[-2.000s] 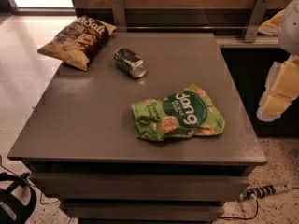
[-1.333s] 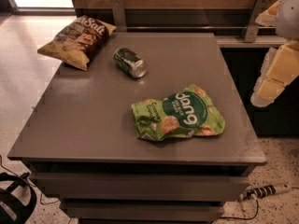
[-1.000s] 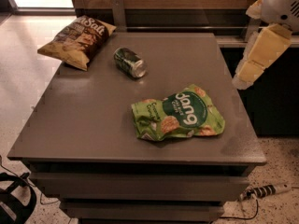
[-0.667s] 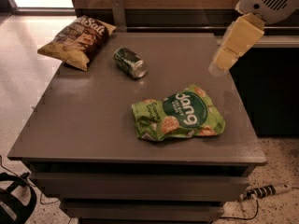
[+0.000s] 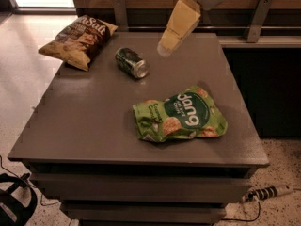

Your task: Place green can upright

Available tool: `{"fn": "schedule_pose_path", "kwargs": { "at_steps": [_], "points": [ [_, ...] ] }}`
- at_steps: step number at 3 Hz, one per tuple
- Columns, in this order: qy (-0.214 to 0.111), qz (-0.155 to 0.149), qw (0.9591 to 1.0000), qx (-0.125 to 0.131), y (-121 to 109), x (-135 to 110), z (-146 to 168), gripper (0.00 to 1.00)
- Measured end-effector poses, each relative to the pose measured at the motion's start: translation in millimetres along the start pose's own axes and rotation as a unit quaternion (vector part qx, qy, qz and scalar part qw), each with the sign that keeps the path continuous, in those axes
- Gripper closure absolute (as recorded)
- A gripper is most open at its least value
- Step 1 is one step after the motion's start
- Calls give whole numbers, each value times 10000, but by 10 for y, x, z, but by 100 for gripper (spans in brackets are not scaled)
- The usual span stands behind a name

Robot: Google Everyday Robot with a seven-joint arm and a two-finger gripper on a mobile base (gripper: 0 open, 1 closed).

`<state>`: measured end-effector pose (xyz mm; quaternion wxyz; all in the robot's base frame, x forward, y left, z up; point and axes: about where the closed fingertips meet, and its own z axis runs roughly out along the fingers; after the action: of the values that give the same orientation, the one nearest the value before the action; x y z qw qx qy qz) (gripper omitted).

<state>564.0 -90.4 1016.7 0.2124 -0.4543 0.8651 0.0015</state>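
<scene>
The green can lies on its side on the grey table, toward the far left, its silver end facing front right. My gripper hangs from the top of the view, above the table's far middle. It sits to the right of the can and above it, not touching it. It holds nothing that I can see.
A brown chip bag lies at the table's far left corner. A flat light-green "dang" snack bag lies at the front right. A wooden wall with metal brackets runs behind the table. Cables lie on the floor at lower right.
My arm has swung in from the right edge of the view to the left, now over the table's far side near the can. The can and bags have not moved.
</scene>
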Motion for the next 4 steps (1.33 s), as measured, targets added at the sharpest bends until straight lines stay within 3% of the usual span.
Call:
{"fn": "schedule_pose_path", "kwargs": {
  "at_steps": [1,2,3,4],
  "points": [
    [6,222,9998,-18,-60,-353,194,0],
    [3,359,9993,-81,-98,-544,353,0],
    [67,556,9984,-91,-160,-661,545,0],
    [66,556,9984,-91,-160,-661,545,0]
  ]
}}
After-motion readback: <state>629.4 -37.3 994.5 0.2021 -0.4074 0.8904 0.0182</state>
